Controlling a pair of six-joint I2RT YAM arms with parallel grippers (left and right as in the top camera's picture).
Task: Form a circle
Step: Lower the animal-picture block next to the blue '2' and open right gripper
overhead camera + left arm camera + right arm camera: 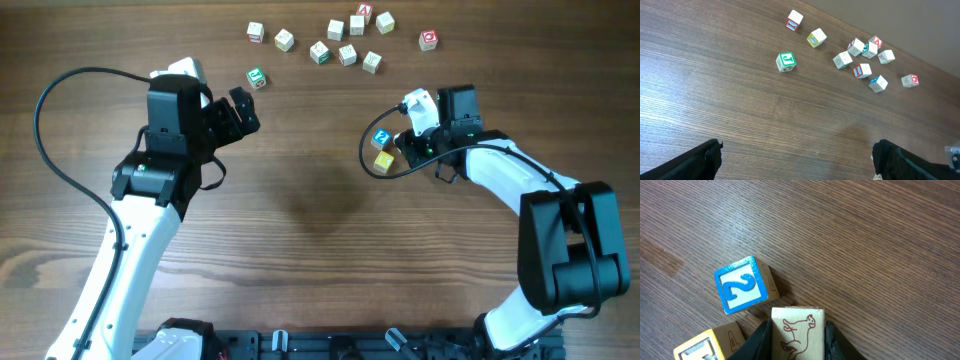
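Note:
My right gripper (798, 341) is shut on a cream cube (797, 322) printed with a red animal, its black fingers pressed on both sides. Just ahead of it a blue-faced cube (741, 286) marked 2 rests on the table, and a yellow-edged cube (705, 345) lies at its lower left. From overhead the right gripper (404, 148) sits beside the blue cube (381, 138) and the yellow cube (384, 160); the cream cube is partly hidden there. My left gripper (240, 112) stands wide open with nothing between its fingers (700, 160), below a green-faced cube (257, 78).
Several loose cubes (346, 54) lie scattered along the table's far side, with a red-faced one (428, 40) at the right end. The left wrist view shows the same group (862, 70) and the green cube (785, 62). Cables loop beside both arms.

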